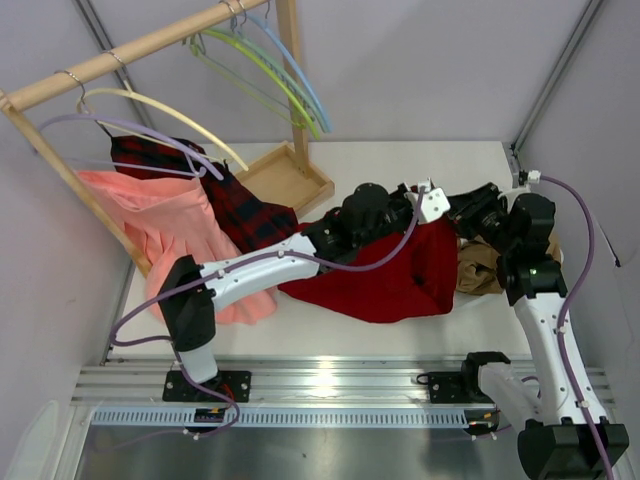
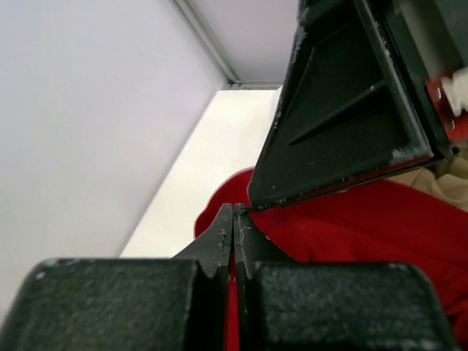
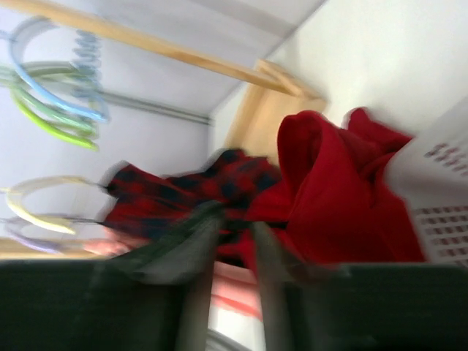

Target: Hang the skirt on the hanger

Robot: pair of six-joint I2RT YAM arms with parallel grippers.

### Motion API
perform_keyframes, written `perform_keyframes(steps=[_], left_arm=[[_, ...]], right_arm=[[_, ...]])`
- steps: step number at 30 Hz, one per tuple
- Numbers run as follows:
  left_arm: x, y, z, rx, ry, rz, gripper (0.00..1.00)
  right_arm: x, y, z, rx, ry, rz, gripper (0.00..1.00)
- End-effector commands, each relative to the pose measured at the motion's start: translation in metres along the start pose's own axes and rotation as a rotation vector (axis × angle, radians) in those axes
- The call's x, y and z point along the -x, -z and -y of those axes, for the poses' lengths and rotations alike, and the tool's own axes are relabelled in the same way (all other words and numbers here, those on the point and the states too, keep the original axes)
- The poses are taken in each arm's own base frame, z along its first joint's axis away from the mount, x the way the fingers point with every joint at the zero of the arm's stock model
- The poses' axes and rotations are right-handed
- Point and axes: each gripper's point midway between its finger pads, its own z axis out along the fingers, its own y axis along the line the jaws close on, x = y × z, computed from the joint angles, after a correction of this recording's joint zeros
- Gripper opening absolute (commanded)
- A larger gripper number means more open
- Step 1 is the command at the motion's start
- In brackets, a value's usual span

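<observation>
The deep-red skirt [image 1: 400, 280] is held up above the table between the two arms. My left gripper [image 1: 415, 205] reaches across to its far top edge. In the left wrist view this gripper [image 2: 235, 208] is shut, with a strip of the red skirt [image 2: 365, 227] pinched between its fingers. My right gripper [image 1: 462, 212] is just to the right of it at the same edge. The blurred right wrist view shows its fingers [image 3: 238, 219] slightly apart with nothing between them, beside the skirt [image 3: 336, 190]. The lime-green hanger [image 1: 255, 62] hangs on the wooden rail at the back, also seen as a green hanger [image 3: 51, 117].
A light-blue hanger [image 1: 300, 85] hangs beside the lime one. A cream hanger [image 1: 170, 108] and a purple one [image 1: 120, 128] hang further left, above a plaid skirt [image 1: 235, 205] and a pink skirt [image 1: 170, 235]. A wooden tray [image 1: 288, 178] and tan cloth [image 1: 480, 272] lie nearby.
</observation>
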Motion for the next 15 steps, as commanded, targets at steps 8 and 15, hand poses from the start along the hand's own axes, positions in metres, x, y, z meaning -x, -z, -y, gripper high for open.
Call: perform_keyframes(steps=[8, 15], left_arm=[[0.051, 0.034, -0.02, -0.296, 0.171, 0.065, 0.02], [0.037, 0.05, -0.023, -0.365, 0.15, 0.018, 0.02]], right_arm=[[0.006, 0.022, -0.022, 0.1, 0.685, -0.074, 0.69], [-0.018, 0.038, -0.024, 0.27, 0.917, -0.065, 0.65]])
